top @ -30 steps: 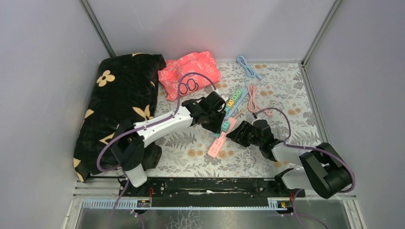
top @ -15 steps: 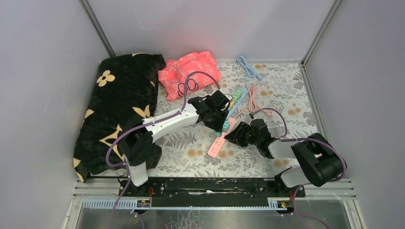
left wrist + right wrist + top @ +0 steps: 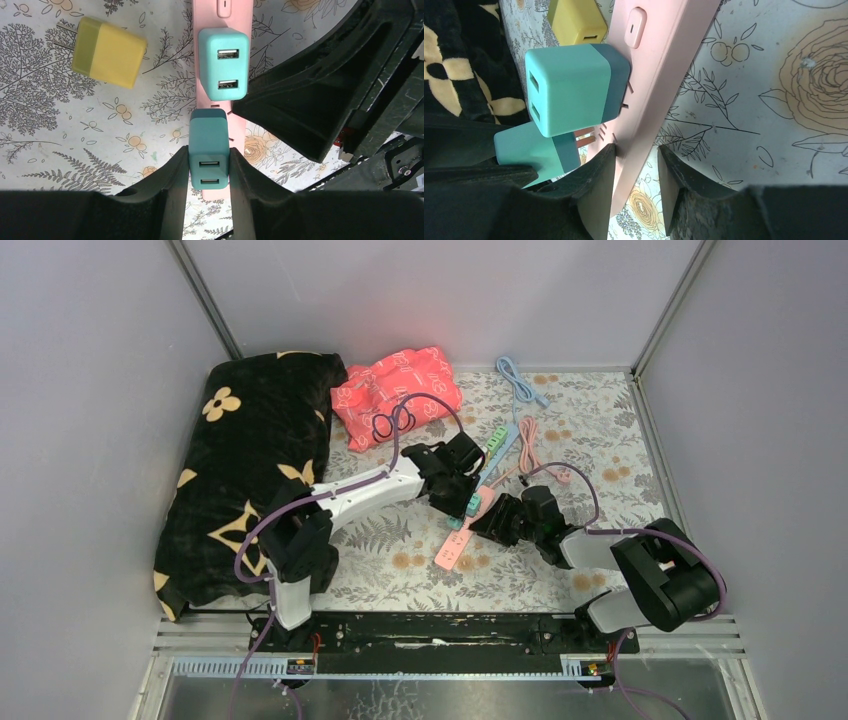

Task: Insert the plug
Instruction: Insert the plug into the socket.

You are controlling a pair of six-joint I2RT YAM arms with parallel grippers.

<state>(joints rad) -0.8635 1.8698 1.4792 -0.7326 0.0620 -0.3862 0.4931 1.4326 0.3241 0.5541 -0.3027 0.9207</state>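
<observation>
- I can read no brand or writing. The only marks are paired USB ports on the plugs and an oval switch (image 3: pixel 634 27) on the pink power strip (image 3: pixel 659 75).
- The jaws of the left gripper (image 3: pixel 209 156) are closed on the teal plug (image 3: pixel 208 131), over the strip and just beside a second teal plug (image 3: pixel 223 70) seated there.
- The jaws of the right gripper (image 3: pixel 636 152) are part open at the strip's edge.
- Only the right wrist view shows the held plug's copper prongs (image 3: pixel 583 136), bare between plug and strip.
- Only the left wrist view shows the yellow plug (image 3: pixel 109 52) whole, lying on the worktop (image 3: pixel 50 125).

Black-and-white arms (image 3: pixel 355 496), looping purple cables (image 3: pixel 384 426)
</observation>
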